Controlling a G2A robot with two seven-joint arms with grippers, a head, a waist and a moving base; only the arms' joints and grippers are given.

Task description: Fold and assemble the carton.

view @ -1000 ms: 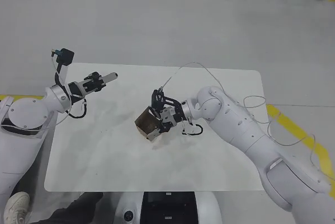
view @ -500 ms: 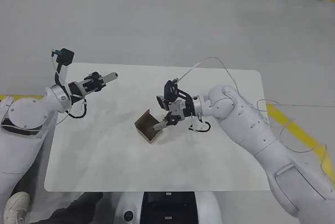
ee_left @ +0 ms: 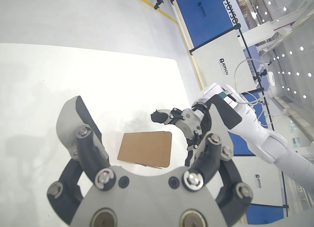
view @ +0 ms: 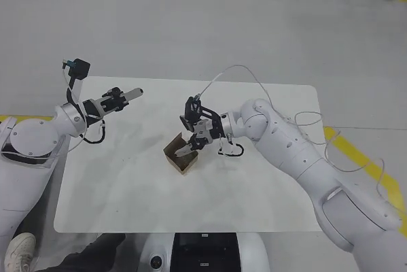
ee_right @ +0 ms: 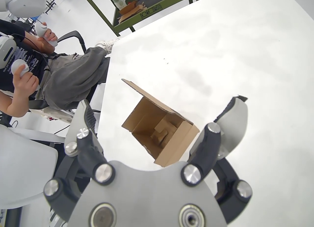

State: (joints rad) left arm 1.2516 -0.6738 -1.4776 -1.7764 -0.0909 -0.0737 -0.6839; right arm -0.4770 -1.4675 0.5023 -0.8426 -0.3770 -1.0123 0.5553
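- Top camera: mounted above the arms, looking straight down from well off, so the whole tabletop [view: 121,197] is in frame.
- Left wrist camera: behind the left hand [ee_left: 147,100], at the tabletop's 10 o'clock, facing about 3 o'clock, well apart from the carton [ee_left: 146,148].
- Right wrist camera: behind the right hand [ee_right: 162,102], close above the carton, tilted down toward 7 o'clock.
- Shared by all three views: the carton and the tabletop around it.

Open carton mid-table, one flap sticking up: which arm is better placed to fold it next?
Right, probably. The right gripper, open, hovers just above the carton and its open top, while the left gripper, also open, sits far off near the far left edge of the table.
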